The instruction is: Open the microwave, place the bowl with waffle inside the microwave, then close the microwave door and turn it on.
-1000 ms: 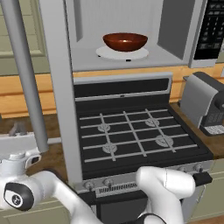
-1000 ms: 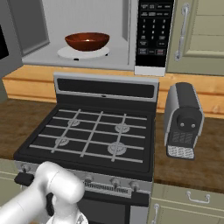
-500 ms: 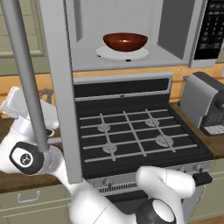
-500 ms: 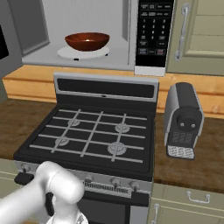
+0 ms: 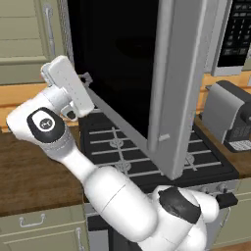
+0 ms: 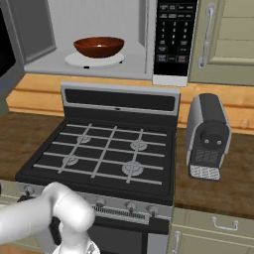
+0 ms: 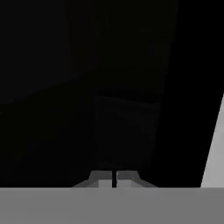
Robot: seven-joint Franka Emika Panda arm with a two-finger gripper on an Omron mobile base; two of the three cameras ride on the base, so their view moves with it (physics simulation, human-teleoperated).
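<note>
the microwave door (image 5: 122,73) is now seen partly swung across the left base view, its black glass pane covering most of the oven cavity, where half a second ago the cavity lay open to that camera. the silver frame edge of the door stands out over the stove (image 5: 147,157). the arm is raised higher than in the earlier frame, with the hand brought up against the outer face of the door at its left side. the gripper (image 7: 114,178) is clenched, its two finger tips pressed together with nothing between them, and is pointed at the dark glass in the hand view.

in the right base view the microwave (image 6: 89,39) is shown with its pale interior exposed, unchanged from the earlier frames. the bowl (image 6: 98,47) is seated on the white turntable (image 6: 94,59) inside the cavity, in the same place as before. the waffle cannot be made out inside the bowl. the keypad panel (image 6: 173,34) lies to the right of the cavity. the grey coffee machine (image 6: 208,136) is left standing on the wooden counter (image 6: 218,183) just right of the stove.
</note>
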